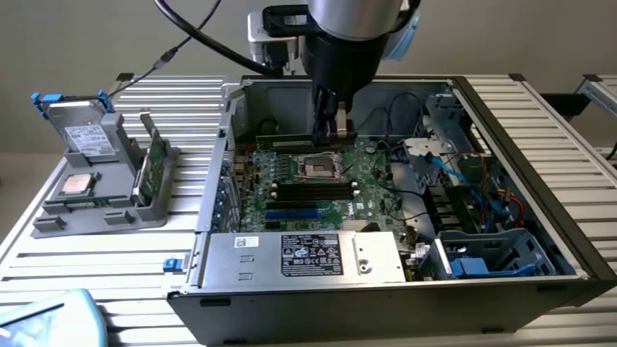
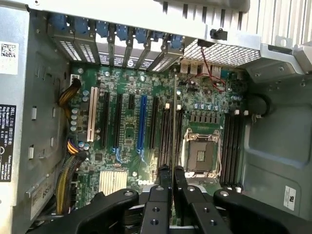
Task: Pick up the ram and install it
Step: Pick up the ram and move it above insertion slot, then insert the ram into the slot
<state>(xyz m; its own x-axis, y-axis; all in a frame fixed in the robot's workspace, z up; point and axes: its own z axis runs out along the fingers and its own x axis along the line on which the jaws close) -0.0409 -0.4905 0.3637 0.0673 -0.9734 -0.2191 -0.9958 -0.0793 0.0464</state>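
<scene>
The ram (image 1: pixel 285 139) is a long thin green stick that hangs level above the motherboard (image 1: pixel 371 199) inside the open computer case (image 1: pixel 540 210). My gripper (image 1: pixel 331 130) is shut on one end of it, coming down from above. In the wrist view the ram (image 2: pixel 174 117) shows edge-on as a thin line running out from between the fingertips (image 2: pixel 165 176). It lies over the black memory slots (image 2: pixel 165 139) beside the processor socket (image 2: pixel 200 153), roughly parallel to them. It is held clear above the board and touches no slot.
A grey holder (image 1: pixel 106 210) on the exterior view's left carries a silver drive (image 1: pixel 87 134), a square processor chip (image 1: pixel 77 184) and another green board (image 1: pixel 152 163). The power supply (image 1: pixel 308 256) sits at the case front. Cables and a drive cage (image 1: pixel 482 253) crowd its right side.
</scene>
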